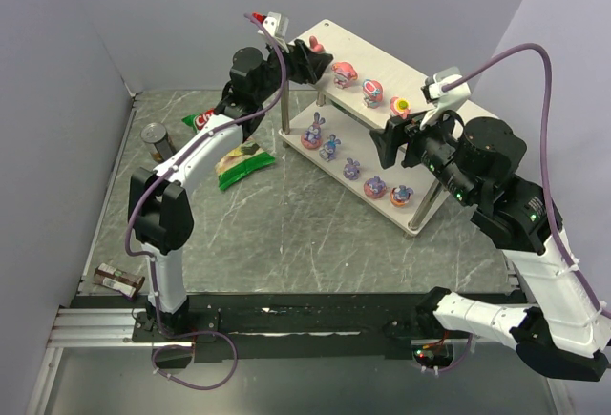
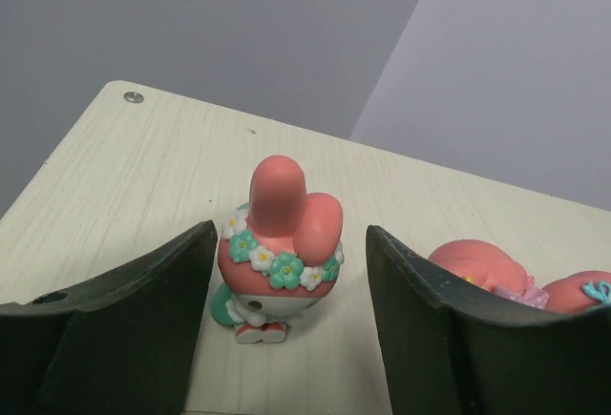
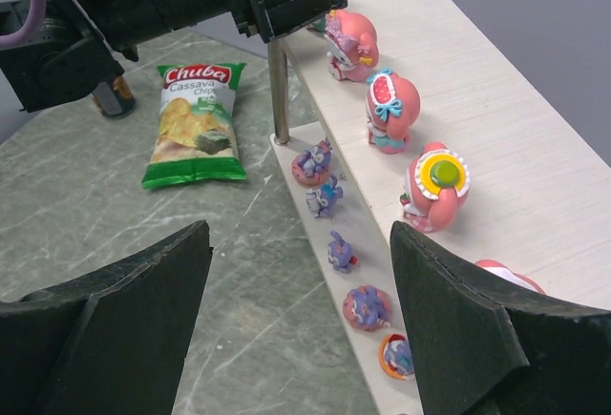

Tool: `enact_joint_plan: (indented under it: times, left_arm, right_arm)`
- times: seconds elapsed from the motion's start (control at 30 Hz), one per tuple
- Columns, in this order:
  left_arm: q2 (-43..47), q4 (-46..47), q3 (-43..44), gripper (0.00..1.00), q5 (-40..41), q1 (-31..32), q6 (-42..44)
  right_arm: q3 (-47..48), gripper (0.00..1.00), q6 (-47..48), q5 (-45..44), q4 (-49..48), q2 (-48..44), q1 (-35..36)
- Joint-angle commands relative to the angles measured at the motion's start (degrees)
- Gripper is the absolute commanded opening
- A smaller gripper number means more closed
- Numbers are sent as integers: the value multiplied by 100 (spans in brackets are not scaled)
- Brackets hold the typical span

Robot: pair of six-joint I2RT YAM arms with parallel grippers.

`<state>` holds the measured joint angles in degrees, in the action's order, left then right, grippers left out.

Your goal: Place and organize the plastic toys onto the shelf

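On the pale wooden two-tier shelf (image 2: 134, 167), a pink-red glossy plastic figurine (image 2: 279, 215) is straddled, ungripped, by the half-open left gripper (image 2: 291, 238); it could be toppled if clipped by the nine-o'clock finger (image 2: 143, 300).

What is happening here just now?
Two robot arms are putting small toys on a two-tier shelf. The left gripper is open around a pink toy upright at the far end of the top board. The right gripper hangs open and empty by the shelf's other end. Purple toys line the lower board.
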<state>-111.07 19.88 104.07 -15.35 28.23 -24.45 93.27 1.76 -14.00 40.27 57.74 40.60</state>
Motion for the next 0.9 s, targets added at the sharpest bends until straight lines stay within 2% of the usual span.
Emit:
enact_joint_plan:
  times: [0.0, 0.17, 0.5, 0.73, 0.8, 0.83, 0.87]
  left_arm:
    - [58, 148, 131, 71, 59, 7, 168]
    - [269, 209, -70, 77, 120, 7, 247]
    - [1077, 218, -923, 79, 296, 7, 537]
    - [2148, -150, -1775, 80, 533, 7, 687]
    - [2474, -563, -2135, 86, 577, 7, 669]
    - [2841, -712, -2258, 96, 682, 7, 635]
    - [3028, -827, -2529, 99, 744, 7, 599]
  right_arm:
    - [76, 82, -123, -234, 7, -87, -43]
    - [182, 83, -167, -235, 174, 27, -87]
    - [200, 83, -448, -103, 227, 36, -228]
    - [112, 83, -571, -68, 192, -43, -272]
    - [-2, 83, -598, -24, 104, -104, -281]
    - [-37, 84, -607, 54, 60, -131, -289]
    - [-168, 84, -589, 107, -53, -157, -289]
